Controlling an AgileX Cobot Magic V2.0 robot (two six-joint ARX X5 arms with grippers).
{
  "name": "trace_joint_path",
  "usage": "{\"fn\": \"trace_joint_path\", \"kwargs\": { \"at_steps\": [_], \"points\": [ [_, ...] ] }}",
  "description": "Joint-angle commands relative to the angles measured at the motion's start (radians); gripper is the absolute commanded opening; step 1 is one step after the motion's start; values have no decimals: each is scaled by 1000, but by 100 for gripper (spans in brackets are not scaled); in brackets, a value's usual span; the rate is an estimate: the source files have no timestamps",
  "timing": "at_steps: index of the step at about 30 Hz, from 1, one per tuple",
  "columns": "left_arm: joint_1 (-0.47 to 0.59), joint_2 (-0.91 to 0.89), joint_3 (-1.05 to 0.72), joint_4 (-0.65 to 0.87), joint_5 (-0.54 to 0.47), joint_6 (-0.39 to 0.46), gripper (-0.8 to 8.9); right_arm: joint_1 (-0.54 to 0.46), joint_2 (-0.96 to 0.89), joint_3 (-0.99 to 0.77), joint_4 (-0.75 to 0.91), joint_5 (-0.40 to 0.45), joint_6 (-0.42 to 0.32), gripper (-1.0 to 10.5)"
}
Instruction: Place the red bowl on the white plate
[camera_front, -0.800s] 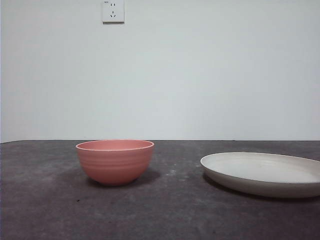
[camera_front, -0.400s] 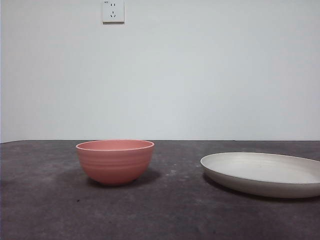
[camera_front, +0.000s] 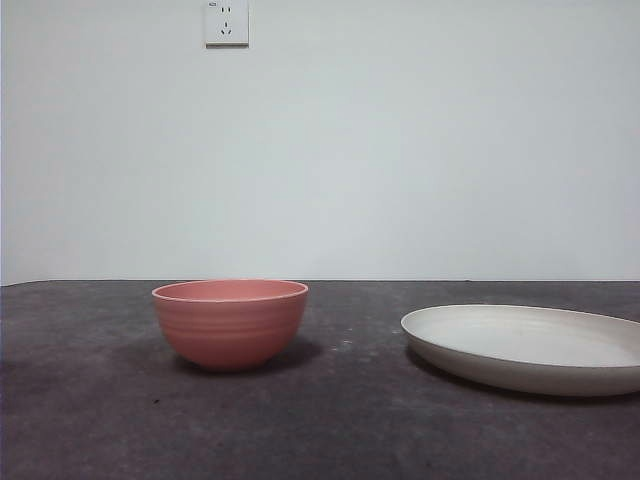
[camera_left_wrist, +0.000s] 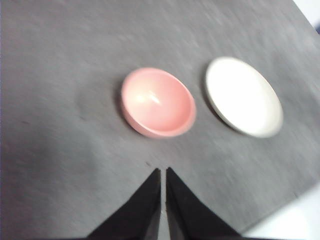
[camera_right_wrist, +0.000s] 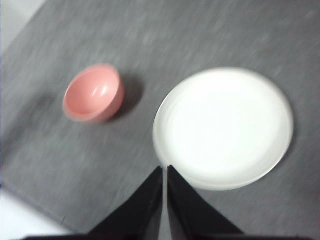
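On grainy dark table (camera_front: 330, 430), ridged round red bowl (camera_front: 230, 322), smooth shallow white plate (camera_front: 525, 345)

A dark grey, mottled worktop (camera_front: 340, 430) stretched level across the front view to a straight far edge, where a pale wall rose behind it. Two things stood directly on its surface, well apart, with bare grey worktop between them. The red bowl (camera_front: 230, 322) sat upright, its faint horizontal ridges showing on the outside and a soft shadow spreading at its foot. The white plate (camera_front: 525, 347) lay flat, shallow and empty, its raised rim cut off by the picture's edge. From above, the bowl (camera_left_wrist: 158, 102) and plate (camera_left_wrist: 243, 96) appeared side by side; both (camera_right_wrist: 93, 93) (camera_right_wrist: 223, 127) were empty inside.
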Motion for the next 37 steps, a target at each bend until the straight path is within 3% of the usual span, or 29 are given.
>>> {"fn": "trace_joint_path", "kwargs": {
  "at_steps": [1, 11, 14, 16, 18, 31, 37],
  "points": [
    [-38, 30, 40, -21, 10, 51, 16, 33, 31, 24, -61, -19, -77, 11],
    [-90, 53, 42, -50, 11, 64, 42, 115, 56, 24, -117, -22, -104, 12],
    [-90, 53, 42, -50, 11, 62, 195, 116, 56, 24, -116, -23, -104, 45],
    [-90, 53, 42, -47, 11, 60, 356, 116, 56, 24, -116, -22, -103, 195],
    [-90, 53, 42, -45, 11, 55, 435, 116, 56, 24, -116, -22, -103, 326],
    [-116, 137, 43, 58, 10, -24, 438, 116, 56, 24, -112, -22, -100, 356],
    [-187, 281, 99, 111, -76, -46, 437, 116, 56, 24, -112, -22, -100, 356]
  ]
}}
